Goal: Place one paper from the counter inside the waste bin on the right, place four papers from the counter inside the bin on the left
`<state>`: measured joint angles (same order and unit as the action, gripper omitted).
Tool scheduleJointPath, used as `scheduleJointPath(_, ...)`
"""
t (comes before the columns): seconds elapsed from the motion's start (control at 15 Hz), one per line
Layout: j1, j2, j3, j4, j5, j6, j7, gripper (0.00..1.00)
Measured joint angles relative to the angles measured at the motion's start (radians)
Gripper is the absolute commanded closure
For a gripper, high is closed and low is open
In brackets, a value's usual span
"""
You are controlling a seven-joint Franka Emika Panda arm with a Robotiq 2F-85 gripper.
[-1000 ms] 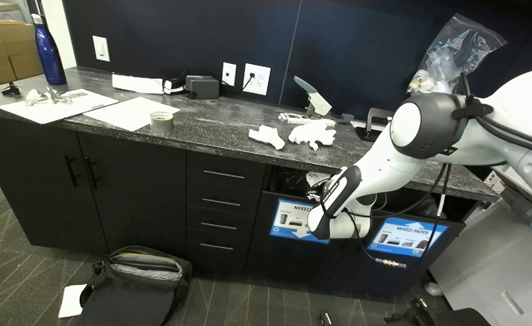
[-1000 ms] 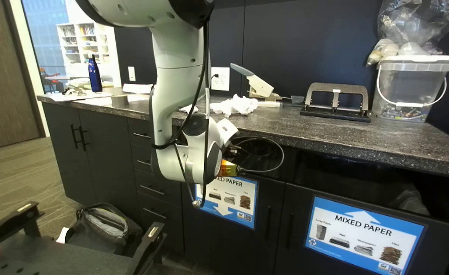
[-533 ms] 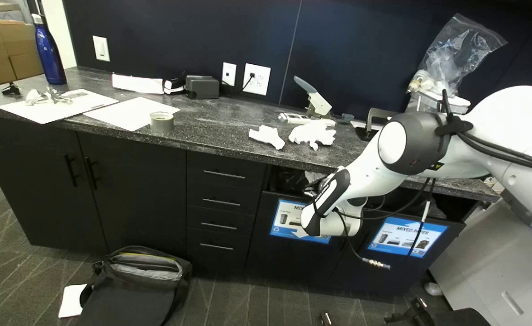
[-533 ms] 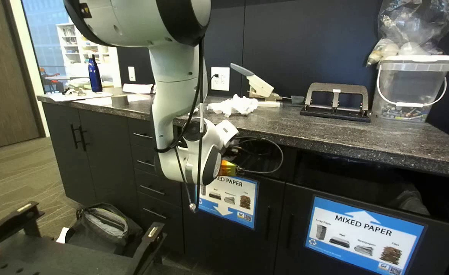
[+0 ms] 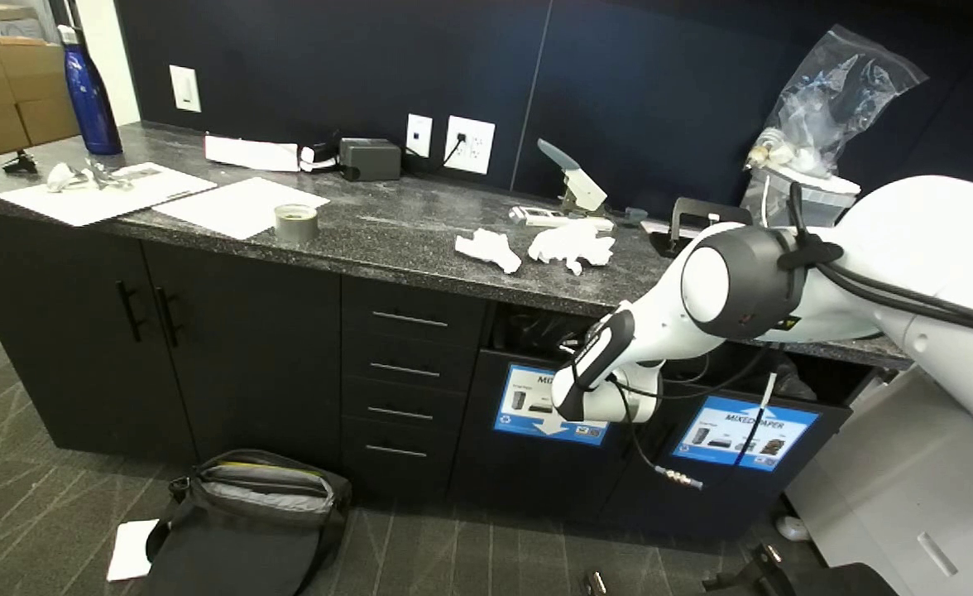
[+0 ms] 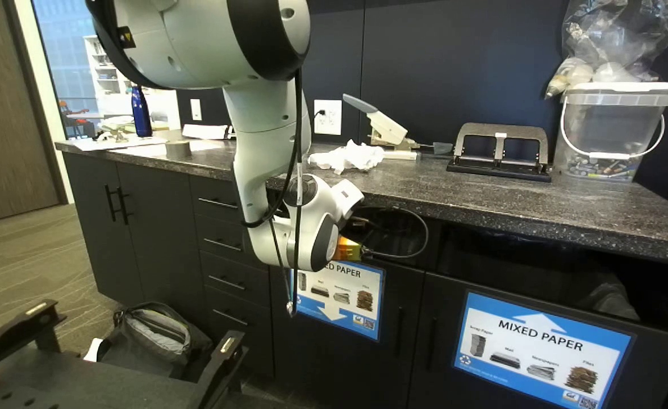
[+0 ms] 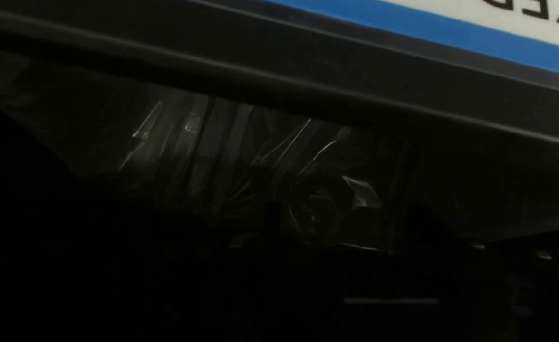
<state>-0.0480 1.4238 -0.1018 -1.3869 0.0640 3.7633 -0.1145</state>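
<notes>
Elbow [image 5: 743, 281] lower, wrist [image 5: 606, 406] by left bin [image 5: 524, 358].

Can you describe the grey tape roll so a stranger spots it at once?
Find the long, dark speckled counter against the wall. Near its front edge, by the flat white sheets, stands the grey tape roll. Its squat round shape sets it apart from those sheets and from the crumpled white papers farther along.

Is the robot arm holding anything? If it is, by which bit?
I can't tell. The jaws are by the opening of the left bin, where neither exterior view shows them clearly, and the wrist view is too dark.
</notes>
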Motion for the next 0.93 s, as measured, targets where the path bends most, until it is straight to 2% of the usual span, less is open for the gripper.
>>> scheduleJointPath(0.27, 0.002, -0.003, -0.018, 0.009, -0.013, -0.089, 0.001, 0.0)
scheduleJointPath(0.47, -0.026, -0.06, 0.007, -0.05, -0.108, -0.133, 0.007, 0.0)
scheduleJointPath(0.8, -0.09, -0.231, 0.048, -0.261, -0.254, -0.175, 0.013, 0.0)
scheduleJointPath(0.93, -0.114, -0.311, 0.058, -0.355, -0.31, -0.228, 0.013, 0.0)
